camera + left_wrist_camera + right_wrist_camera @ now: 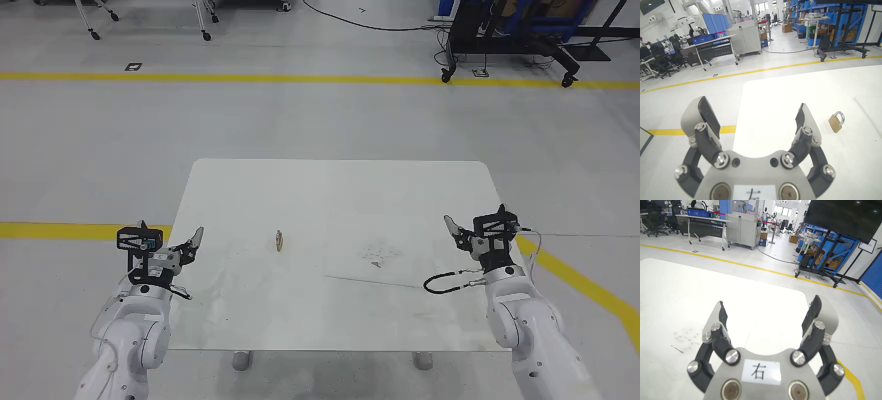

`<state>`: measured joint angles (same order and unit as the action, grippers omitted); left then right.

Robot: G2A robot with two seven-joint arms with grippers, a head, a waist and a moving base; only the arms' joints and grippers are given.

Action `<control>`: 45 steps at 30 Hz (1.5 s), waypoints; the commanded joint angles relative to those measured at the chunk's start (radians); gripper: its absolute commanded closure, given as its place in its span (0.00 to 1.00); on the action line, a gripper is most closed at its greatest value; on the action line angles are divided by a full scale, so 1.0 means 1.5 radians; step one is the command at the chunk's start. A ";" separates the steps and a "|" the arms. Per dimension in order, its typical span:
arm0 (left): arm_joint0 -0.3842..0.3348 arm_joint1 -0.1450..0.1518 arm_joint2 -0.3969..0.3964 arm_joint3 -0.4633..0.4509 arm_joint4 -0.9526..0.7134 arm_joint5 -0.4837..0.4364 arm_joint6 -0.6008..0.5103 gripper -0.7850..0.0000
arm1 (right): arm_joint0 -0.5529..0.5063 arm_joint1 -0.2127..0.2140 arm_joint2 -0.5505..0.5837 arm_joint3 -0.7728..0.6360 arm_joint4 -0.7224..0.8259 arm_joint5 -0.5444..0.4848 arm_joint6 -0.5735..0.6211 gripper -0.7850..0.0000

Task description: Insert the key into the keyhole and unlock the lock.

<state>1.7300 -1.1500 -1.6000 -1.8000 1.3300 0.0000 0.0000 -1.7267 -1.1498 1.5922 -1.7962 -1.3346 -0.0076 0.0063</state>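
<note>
Easily could send the loose brass padlock (279,240) skidding across the desk (340,200) by closing both arms' wide-spread jaws off-centre.

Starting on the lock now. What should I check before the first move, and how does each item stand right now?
1. Left gripper open and empty: ok.
2. Right gripper open and empty: ok.
3. Padlock on the table, apart from both grippers: ok.
4. Key located: cannot tell; a thin item lies by the scuff marks.
5. Keyhole facing a gripper: cannot tell.
</note>
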 commanded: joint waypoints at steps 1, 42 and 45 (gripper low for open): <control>0.000 0.000 0.000 0.000 0.000 0.000 0.000 0.00 | 0.019 0.001 -0.027 0.013 -0.024 -0.055 0.026 0.00; 0.000 0.000 0.000 0.000 0.000 0.000 0.000 0.00 | 0.327 -0.002 -0.258 0.355 -0.001 -0.570 0.224 0.70; 0.000 0.000 0.000 0.000 0.000 0.000 0.000 0.00 | 0.325 0.001 -0.257 0.354 -0.004 -0.575 0.216 1.00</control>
<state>1.7300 -1.1500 -1.6000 -1.8000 1.3300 0.0000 0.0000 -1.2382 -1.1502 1.2051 -1.2637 -1.3393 -0.8675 0.3332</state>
